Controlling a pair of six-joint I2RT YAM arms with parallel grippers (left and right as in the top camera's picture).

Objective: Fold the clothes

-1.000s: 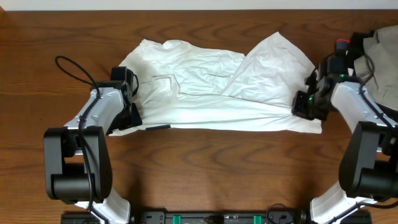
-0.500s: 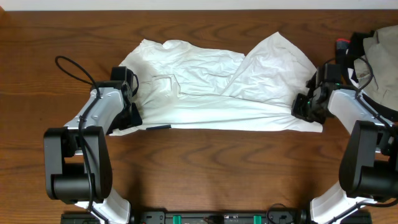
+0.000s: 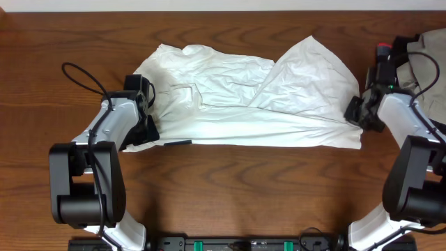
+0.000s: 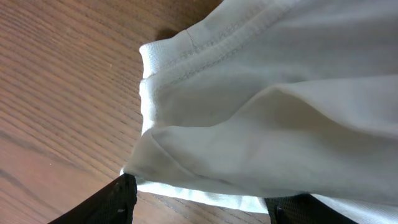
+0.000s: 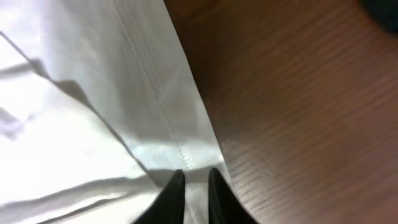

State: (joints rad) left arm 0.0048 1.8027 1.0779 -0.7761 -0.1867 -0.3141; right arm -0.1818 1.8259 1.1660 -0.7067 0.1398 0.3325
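currently the white shirt [image 3: 244, 104] lies spread and wrinkled on the wooden table [image 3: 244, 188]. its long side runs from 9 o'clock to 3 o'clock, and the 2 o'clock portion is folded over the middle.

left gripper [image 3: 148, 129]: positioned at the 8 o'clock corner of the white shirt. its fingers [image 4: 121, 200] stand wide apart, with the stitched hem lying loose between them.

right gripper [image 3: 357, 111]: positioned at the 4 o'clock edge of the white shirt. its fingers [image 5: 173, 194] are drawn almost together directly over the seamed hem; whether they pinch the cloth cannot be told.
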